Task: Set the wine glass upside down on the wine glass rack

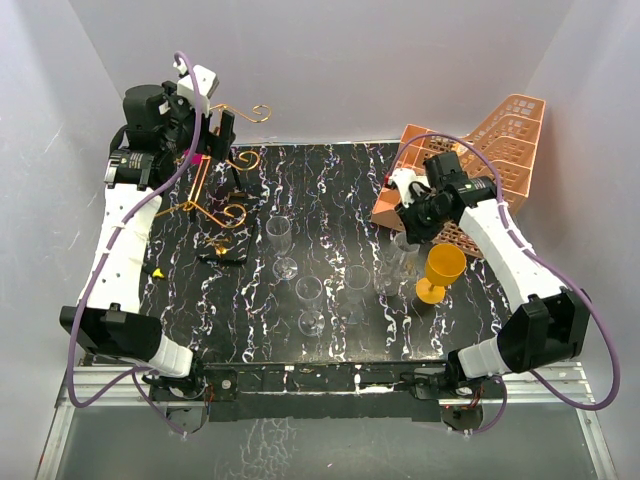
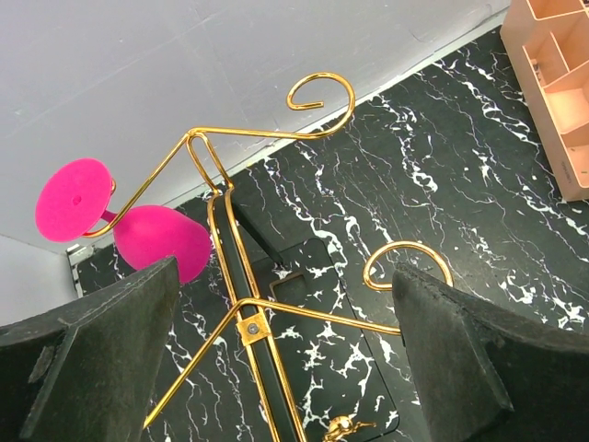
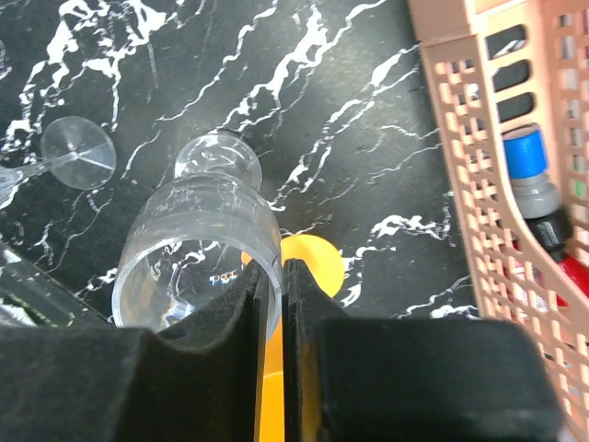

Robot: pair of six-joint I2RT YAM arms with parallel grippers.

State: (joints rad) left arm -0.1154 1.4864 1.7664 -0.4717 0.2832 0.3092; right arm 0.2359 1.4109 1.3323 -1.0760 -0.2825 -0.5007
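Observation:
The gold wire wine glass rack [image 1: 228,165] stands at the table's back left on a dark base. In the left wrist view the rack [image 2: 248,318] lies between my left gripper's [image 2: 285,272] wide-open, empty jaws, and a pink wine glass [image 2: 156,241] hangs upside down on its left arm. My left gripper [image 1: 212,140] hovers over the rack top. My right gripper [image 3: 274,267] is shut on the rim of a clear wine glass [image 3: 198,249], one finger inside and one outside. In the top view, the right gripper [image 1: 412,230] holds it upright near the table's right side.
A yellow wine glass [image 1: 440,272] stands just right of the held glass, its base [image 3: 313,262] below my fingers. Three clear glasses [image 1: 310,300] stand mid-table. The orange perforated tray rack [image 1: 500,150] lies tipped at the back right, a blue-capped item [image 3: 529,157] inside.

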